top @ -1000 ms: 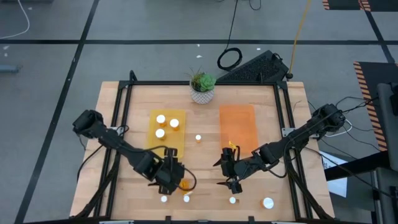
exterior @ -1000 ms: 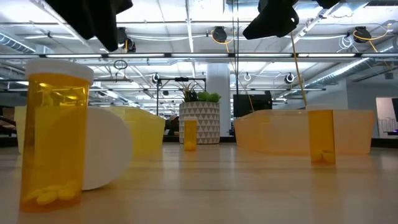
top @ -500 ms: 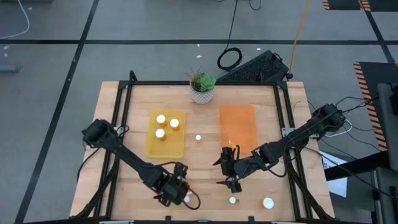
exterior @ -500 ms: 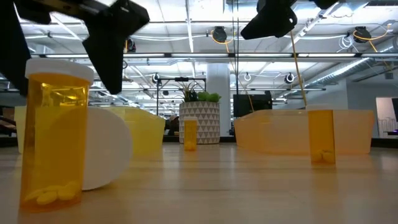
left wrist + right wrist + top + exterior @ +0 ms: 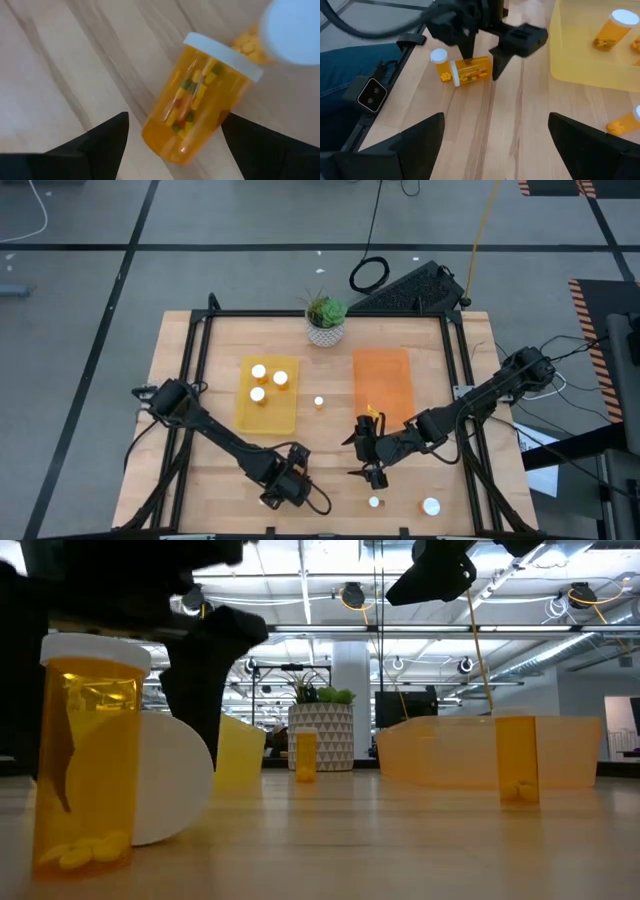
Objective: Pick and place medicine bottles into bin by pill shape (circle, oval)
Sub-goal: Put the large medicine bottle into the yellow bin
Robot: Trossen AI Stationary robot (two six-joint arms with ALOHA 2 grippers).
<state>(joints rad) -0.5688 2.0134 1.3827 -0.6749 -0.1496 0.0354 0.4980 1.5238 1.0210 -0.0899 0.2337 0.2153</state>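
Left pincer [image 5: 172,137] spread wide, straddling a toppled medicine bottle [image 5: 198,97] flat on the counter [image 5: 60,75], long axis crosswise between the fingers, white cap pointing away, orange body showing mixed-colour pills, upright small bottle [image 5: 440,64] just beyond.

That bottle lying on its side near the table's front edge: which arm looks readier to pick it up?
The left. Its hand hangs open right over the lying bottle, fingers either side. The right hand is open too, but waits farther off, near the orange tray.
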